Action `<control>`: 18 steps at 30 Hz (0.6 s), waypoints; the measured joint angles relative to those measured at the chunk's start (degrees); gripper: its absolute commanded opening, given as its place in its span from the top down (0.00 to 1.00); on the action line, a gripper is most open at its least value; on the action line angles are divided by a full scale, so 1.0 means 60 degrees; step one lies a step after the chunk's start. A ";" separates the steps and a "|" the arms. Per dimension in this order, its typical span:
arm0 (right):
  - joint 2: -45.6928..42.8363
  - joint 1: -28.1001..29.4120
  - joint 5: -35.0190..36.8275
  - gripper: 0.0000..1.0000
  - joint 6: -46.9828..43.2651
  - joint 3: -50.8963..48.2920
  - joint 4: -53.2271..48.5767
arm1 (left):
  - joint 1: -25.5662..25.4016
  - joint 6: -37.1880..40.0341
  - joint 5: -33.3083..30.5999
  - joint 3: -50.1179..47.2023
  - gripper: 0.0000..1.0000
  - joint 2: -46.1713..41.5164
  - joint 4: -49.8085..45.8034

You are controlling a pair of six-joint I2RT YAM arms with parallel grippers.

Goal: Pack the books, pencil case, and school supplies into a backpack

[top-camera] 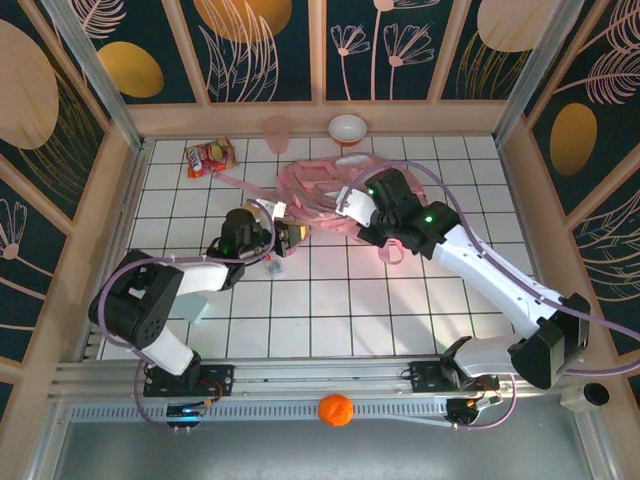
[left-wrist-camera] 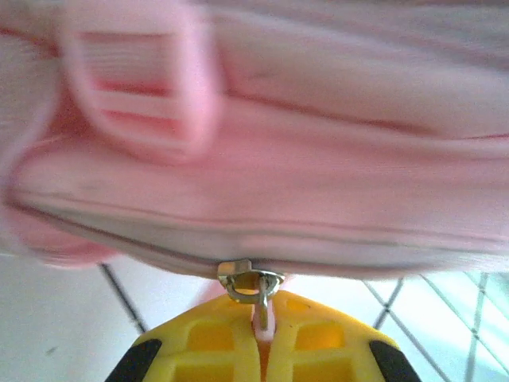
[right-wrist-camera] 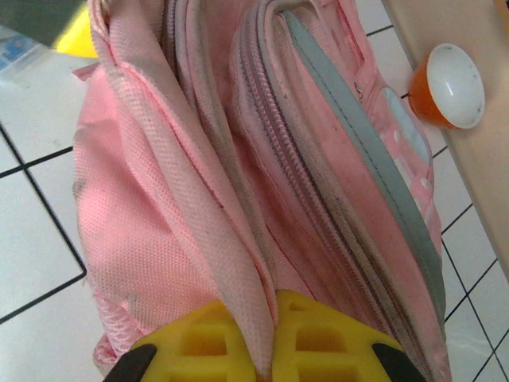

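**Backpack** [top-camera: 318, 190]: pink, on the table [top-camera: 330, 310], its near side held up by the right gripper, at 12 o'clock of table centre. In the right wrist view its fabric layers stand parted between the zip rows, and what the pockets hold cannot be told.

**Zip pull** [left-wrist-camera: 253, 285]: metal, on a zip run along the backpack's 8 o'clock edge. That run looks closed on both sides of the pull.

**Left gripper** [left-wrist-camera: 261, 322]: fingers together, clamped on the zip pull.

**Right gripper** [right-wrist-camera: 274, 326]: fingers together, pinching a fold of backpack fabric, reaching in from 4 o'clock.

**Pale item** [top-camera: 273, 266]: small, on the table at 7 o'clock of the backpack. It may be one of the supplies but is too small to tell.

**Snack packet** [top-camera: 211, 156]: at 10 o'clock, apart from the backpack.

**Cup** [top-camera: 277, 130]: at 11 o'clock, by the far wall.

**Bowl** [top-camera: 348, 128]: at 12 o'clock, by the far wall.

**Status, judged:** early, at the pocket-opening step. One arm steadies the backpack while the other takes the zip. Nothing is visibly packed, so books, pencil case and supplies all remain to load, and the backpack has then to be closed.
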 measured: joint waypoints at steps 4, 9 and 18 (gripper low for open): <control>0.0175 0.0018 0.0069 1.00 0.0528 -0.0219 0.0346 | -0.0015 0.0226 0.0696 0.0004 1.00 -0.0732 -0.0408; 0.0237 0.0073 0.0011 1.00 0.1118 -0.0444 0.0732 | -0.0015 0.0787 0.1453 0.0142 1.00 -0.1311 -0.1606; 0.0539 0.0441 0.0193 1.00 0.1909 -0.0550 0.1209 | -0.0244 0.1530 0.2146 0.1253 1.00 -0.1672 -0.3690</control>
